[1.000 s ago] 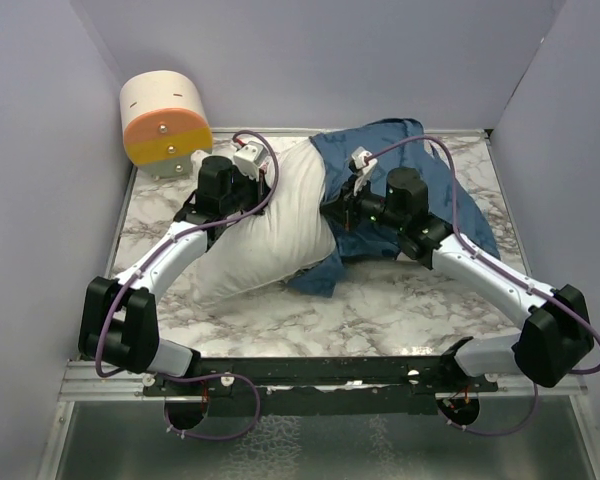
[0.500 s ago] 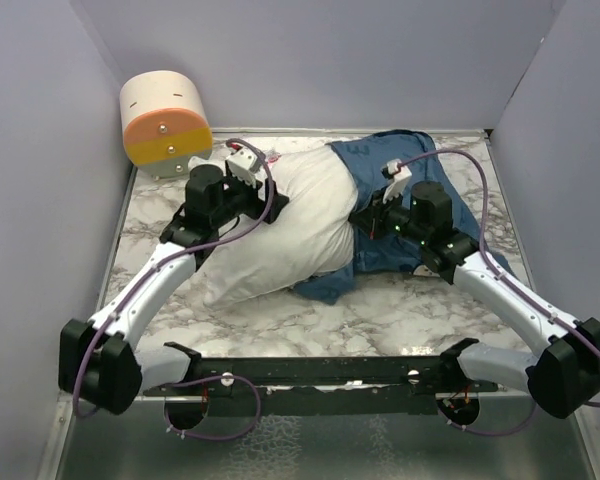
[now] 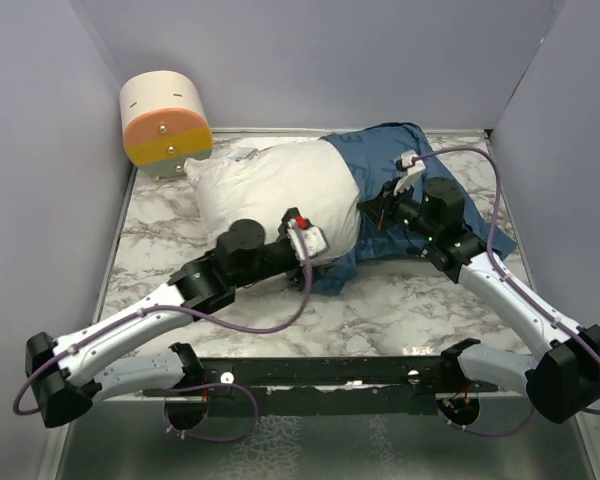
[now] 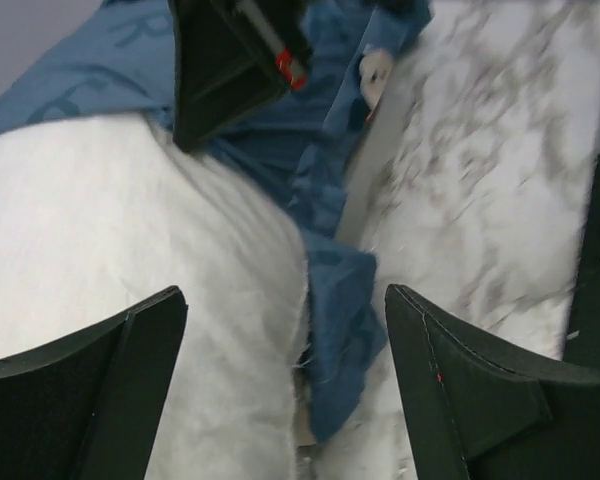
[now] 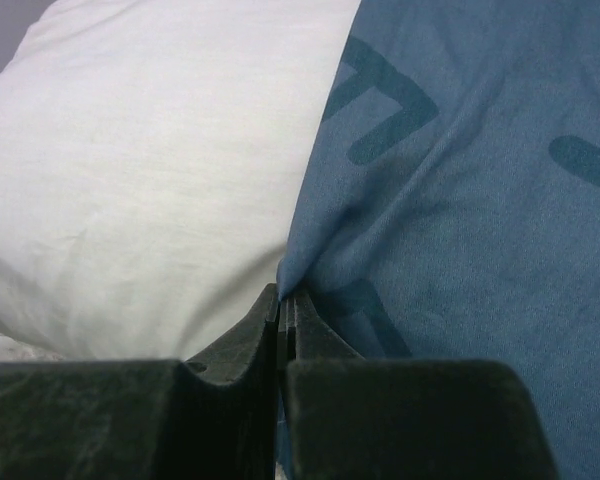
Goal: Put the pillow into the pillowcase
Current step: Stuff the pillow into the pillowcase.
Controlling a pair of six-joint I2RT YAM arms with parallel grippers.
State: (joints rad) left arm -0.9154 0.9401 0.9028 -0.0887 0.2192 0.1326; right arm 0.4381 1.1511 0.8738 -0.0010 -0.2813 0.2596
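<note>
**Change noted.** The left arm [image 3: 180, 300] has let go of the middle of the pillow's [image 3: 265, 185] upper side and swung round to the near side. The left jaws now stand spread with nothing between the pads. In the left wrist view they hover over the seam where white pillow [image 4: 130, 230] meets the bunched blue hem of the pillowcase [image 4: 335, 300]. The right arm [image 3: 500, 290] has shifted only slightly. The right jaws stay pressed together, pinching a fold of the pillowcase [image 5: 450, 200] edge right against the pillow [image 5: 150, 150].

**Where things lie.** The pillow is on the far half of the counter [image 3: 400, 310], left end near the far-left corner. It has moved toward the back and right, and its right end is tucked inside the pillowcase [image 3: 380, 150] mouth. Most of the pillow is still uncovered.

**Reading.** Insertion has started but is far from finished. The freed left jaws look placed to take the near hem, so that both sides of the opening could be drawn leftward over the pillow. The loose fabric folded under the pillow's near edge may snag.

**Count.**
- pillow: one
- pillowcase: one
- arms: two
- cream and orange drum [image 3: 165, 120]: one, far-left corner, just beside the pillow's end
</note>
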